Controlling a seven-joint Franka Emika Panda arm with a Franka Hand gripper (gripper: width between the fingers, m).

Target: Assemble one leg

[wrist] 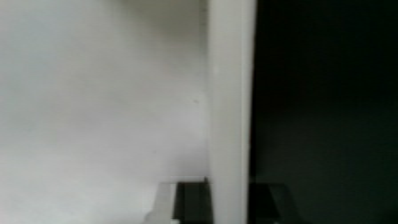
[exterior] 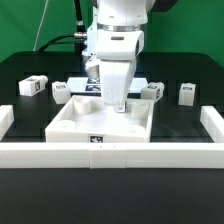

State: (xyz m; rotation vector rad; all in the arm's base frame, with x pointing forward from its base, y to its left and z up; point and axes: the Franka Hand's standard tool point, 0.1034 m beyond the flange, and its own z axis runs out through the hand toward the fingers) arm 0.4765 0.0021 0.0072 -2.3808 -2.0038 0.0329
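Observation:
My gripper reaches straight down onto the large flat white tabletop panel in the middle of the table. In the wrist view the panel fills one side and its raised rim runs between my two dark fingers, which press against it on both sides. Four small white legs with square tags lie apart from the gripper: two at the exterior view's left and two at its right. None is held.
A low white wall runs along the front, with side pieces at the exterior view's left and right. The tabletop panel rests against the front wall. The table surface is black, with a green backdrop behind.

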